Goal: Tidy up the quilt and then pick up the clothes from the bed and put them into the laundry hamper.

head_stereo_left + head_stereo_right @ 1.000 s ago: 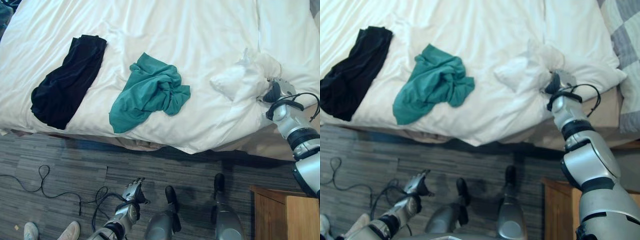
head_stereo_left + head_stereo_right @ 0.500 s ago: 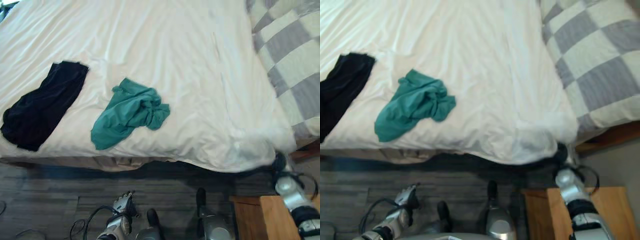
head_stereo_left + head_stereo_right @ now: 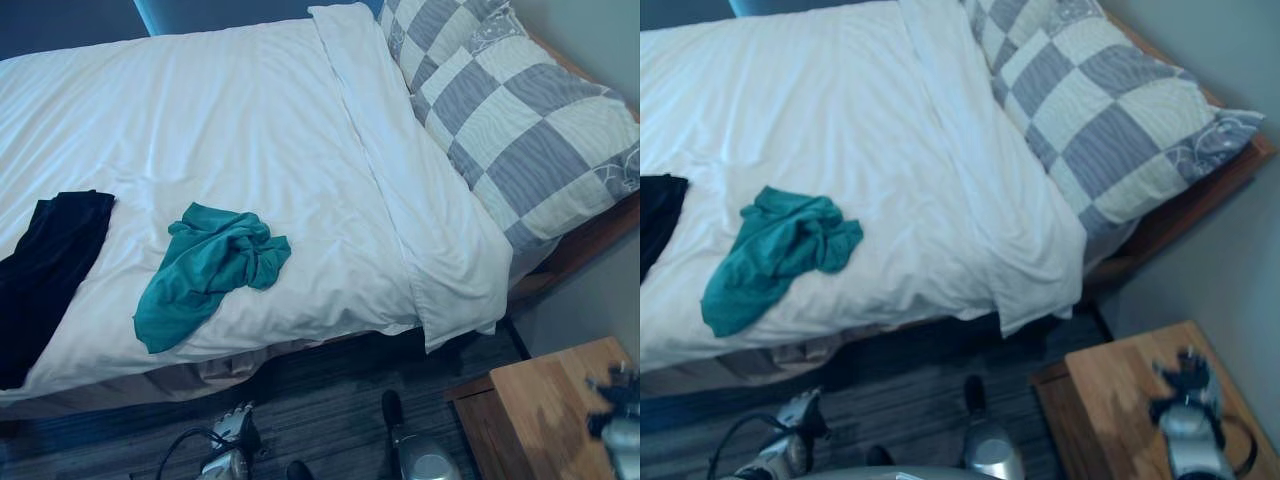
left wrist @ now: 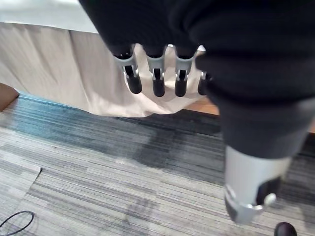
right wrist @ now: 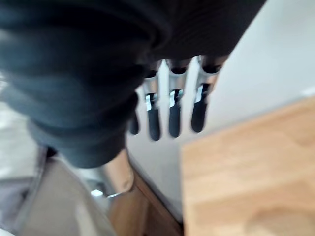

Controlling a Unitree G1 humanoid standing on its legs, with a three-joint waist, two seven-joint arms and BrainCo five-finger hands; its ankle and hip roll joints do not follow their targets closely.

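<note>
Two garments lie on the bed in front of you — a teal one [image 3: 210, 268], crumpled, near the near edge, and a black one [image 3: 45, 280] flat at the left edge. They sit apart, neither touching a hand. The white quilt [image 3: 250, 150] is spread smooth over the mattress, its right corner hanging down over the near right side of the bed. Two checked pillows [image 3: 500, 120] lie at the far right, just beside the quilt's folded edge.

Your left hand [image 4: 155, 73] hangs low by the floor [image 4: 98, 167], near the bed's skirt, fingers straight and relaxed, holding nothing. Your right hand [image 5: 170, 110] is over a wooden nightstand [image 3: 1120, 390] at the near right — its fingers straight too, empty, well apart from the quilt.
</note>
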